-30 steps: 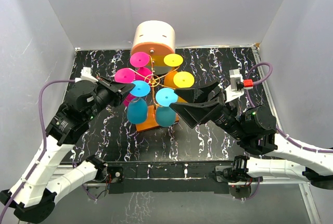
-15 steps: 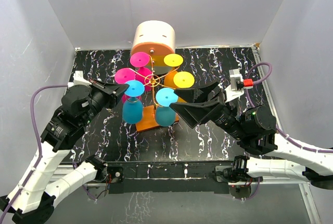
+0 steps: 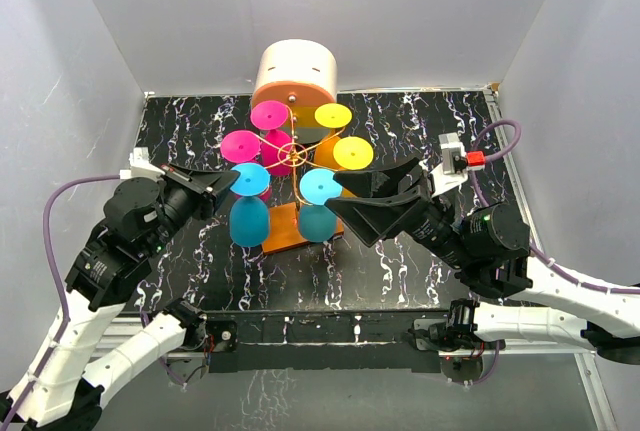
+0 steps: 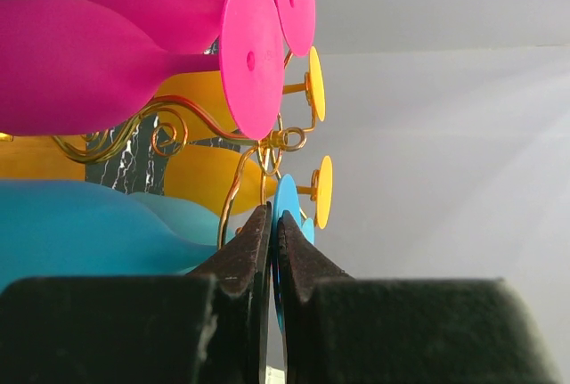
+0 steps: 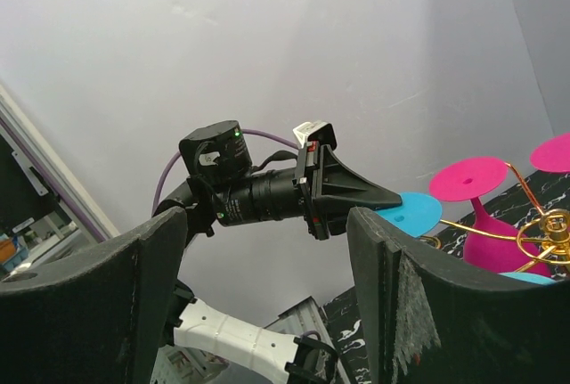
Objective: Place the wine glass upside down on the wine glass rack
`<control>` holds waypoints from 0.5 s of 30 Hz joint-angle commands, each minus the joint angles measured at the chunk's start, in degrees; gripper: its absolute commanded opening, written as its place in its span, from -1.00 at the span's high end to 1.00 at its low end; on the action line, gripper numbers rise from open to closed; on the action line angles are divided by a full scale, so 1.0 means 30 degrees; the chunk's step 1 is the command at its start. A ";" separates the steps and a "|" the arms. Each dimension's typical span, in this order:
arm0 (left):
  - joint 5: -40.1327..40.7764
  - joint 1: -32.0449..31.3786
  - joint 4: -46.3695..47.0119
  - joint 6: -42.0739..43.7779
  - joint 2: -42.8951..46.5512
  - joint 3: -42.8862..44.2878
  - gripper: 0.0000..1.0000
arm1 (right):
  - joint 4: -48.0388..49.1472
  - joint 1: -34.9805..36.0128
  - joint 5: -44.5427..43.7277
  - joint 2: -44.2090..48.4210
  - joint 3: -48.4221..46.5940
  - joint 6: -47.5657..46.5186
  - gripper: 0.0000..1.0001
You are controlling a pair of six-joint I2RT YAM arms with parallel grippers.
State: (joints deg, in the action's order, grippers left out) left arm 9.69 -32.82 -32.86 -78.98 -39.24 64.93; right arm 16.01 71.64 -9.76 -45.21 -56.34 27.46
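The wine glass rack (image 3: 295, 155) is a gold wire stand on an orange base (image 3: 283, 238). My left gripper (image 3: 232, 180) is shut on the foot disc of an upside-down blue wine glass (image 3: 248, 221), at the left-front side of the rack. In the left wrist view the fingers (image 4: 249, 250) pinch the blue disc (image 4: 287, 199) beside a gold wire arm (image 4: 233, 195). I cannot tell whether the stem rests in the arm. My right gripper (image 3: 338, 194) is open and empty just right of the rack; it also shows in the right wrist view (image 5: 267, 295).
Two pink glasses (image 3: 242, 145), two yellow glasses (image 3: 352, 153) and another blue glass (image 3: 318, 221) hang upside down on the rack. A big cream-and-orange cylinder (image 3: 295, 75) stands behind it. White walls enclose the black marbled table (image 3: 420, 261).
My left gripper has drawn back to the left and nearer, carrying the blue wine glass outward from the rack's hub. The right arm has not moved.
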 commanded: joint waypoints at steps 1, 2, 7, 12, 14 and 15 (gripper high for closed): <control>-0.0394 -0.0021 -0.0125 0.0077 0.0130 0.0063 1.00 | 0.0376 0.0119 -0.0225 0.0113 0.0310 0.0233 -0.42; -0.0478 -0.0033 -0.0121 0.0165 0.0154 0.0088 1.00 | 0.0376 0.0116 -0.0261 0.0131 0.0343 0.0251 -0.42; -0.1091 -0.0032 0.0037 0.0811 -0.0053 0.0292 1.00 | 0.0354 0.0115 -0.0404 0.0173 0.0431 0.0295 -0.42; -0.1930 -0.0018 0.0076 0.2032 -0.1005 0.1083 1.00 | 0.0213 0.0115 -0.0517 0.0130 0.0308 0.0280 -0.42; -0.1713 -0.0033 -0.0138 0.2654 -0.1404 0.1742 1.00 | 0.0096 0.0115 -0.0552 0.0183 0.0289 0.0279 -0.42; -0.1683 -0.0023 -0.0218 0.2926 -0.1616 0.2005 1.00 | 0.0048 0.0115 -0.0592 0.0275 0.0292 0.0272 -0.42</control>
State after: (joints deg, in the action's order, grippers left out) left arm 5.74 -32.80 -33.76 -74.83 -42.11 66.39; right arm 15.05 71.64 -10.68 -45.25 -54.59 28.25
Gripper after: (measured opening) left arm 0.021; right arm 0.709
